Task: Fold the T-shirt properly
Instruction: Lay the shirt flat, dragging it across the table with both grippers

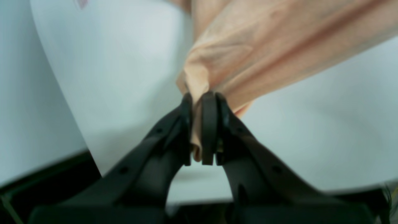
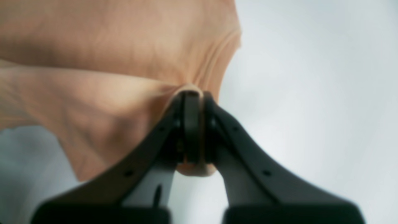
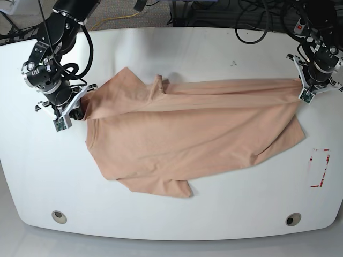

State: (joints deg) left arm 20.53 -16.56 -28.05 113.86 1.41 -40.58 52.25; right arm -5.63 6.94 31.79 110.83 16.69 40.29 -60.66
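T-shirt, judged light, limp and stretchy, is clamped at opposite edges by closed left gripper and right gripper.

Thin matt cloth T-shirt, seemingly knit

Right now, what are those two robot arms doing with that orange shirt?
They are spreading out the T-shirt on the white table. The left gripper is pinched shut on one end of it, and the right gripper is pinched shut on the opposite end. Together they hold its top edge stretched between them, while the rest of the shirt lies spread on the table, wrinkled and not neatly folded yet.
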